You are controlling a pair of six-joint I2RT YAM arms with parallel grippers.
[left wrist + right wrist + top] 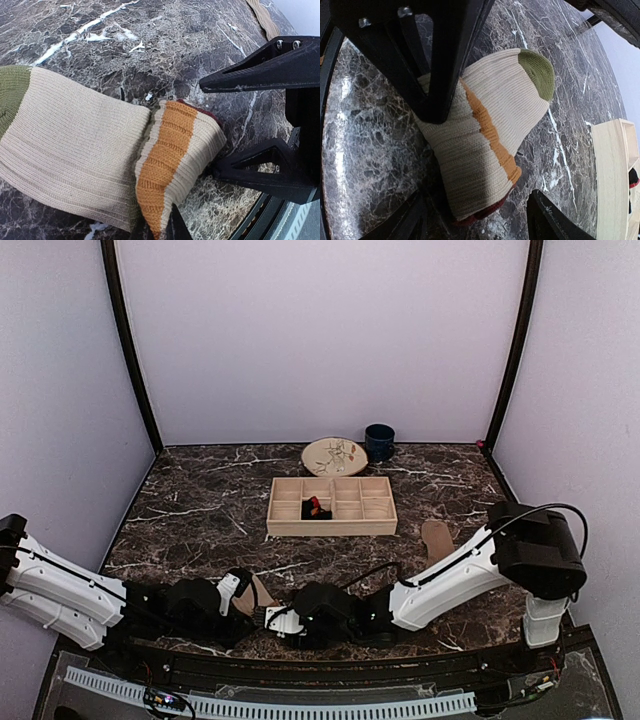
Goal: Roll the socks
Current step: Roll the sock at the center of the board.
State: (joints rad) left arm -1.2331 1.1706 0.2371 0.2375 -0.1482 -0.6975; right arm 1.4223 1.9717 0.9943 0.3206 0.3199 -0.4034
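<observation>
A beige striped sock (75, 150) with an orange band, a maroon edge and a green toe lies on the marble near the table's front edge, its cuff end folded over. My left gripper (162, 225) is shut on that folded cuff. In the right wrist view the same sock (490, 115) lies between the wide-apart fingers of my right gripper (477, 220), which stands open around the cuff end. From above, the left gripper (248, 592) and right gripper (272, 618) meet at the sock (262, 592). A tan sock (437, 538) lies at the right. A black and red sock (316, 508) sits in the tray.
A wooden compartment tray (332, 528) stands mid-table, and its corner shows in the right wrist view (615, 170). Behind it are a round patterned plate (334, 456) and a dark blue mug (379, 442). Plain walls close in the table on three sides.
</observation>
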